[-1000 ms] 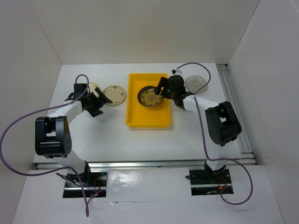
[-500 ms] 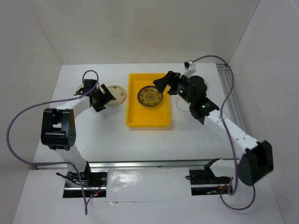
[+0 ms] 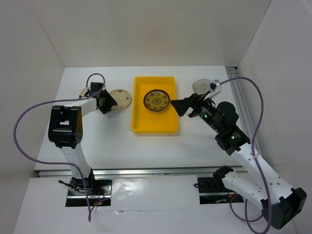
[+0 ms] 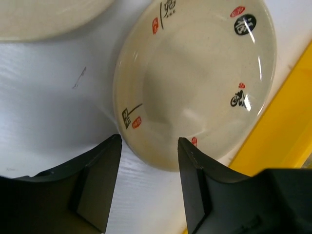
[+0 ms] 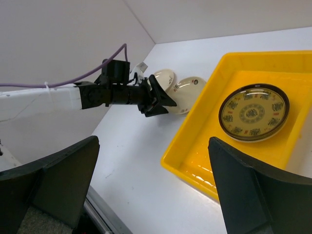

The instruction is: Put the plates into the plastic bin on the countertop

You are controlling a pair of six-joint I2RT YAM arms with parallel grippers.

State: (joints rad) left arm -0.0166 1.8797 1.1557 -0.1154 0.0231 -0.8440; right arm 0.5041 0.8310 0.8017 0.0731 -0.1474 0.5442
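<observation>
Both my arms are shifting. My right fingers are pulling back out of the yellow bin toward its right side, spread wide and carrying nothing. My left fingers are narrowing from fully spread to about half open around the near rim of the cream plate. They are not pinching it yet. That plate is lying flat on the desk, just beside the bin's left wall. One dark-rimmed plate is already sitting inside the bin.

I am judging the cream plate to be glazed ceramic: stiff, fairly light, slick, and liable to chip if dropped. Its raised rim is the only place offering purchase. I am therefore planning to take it at the near edge, one finger over the lip and one under, squeezing firmly before lifting.
</observation>
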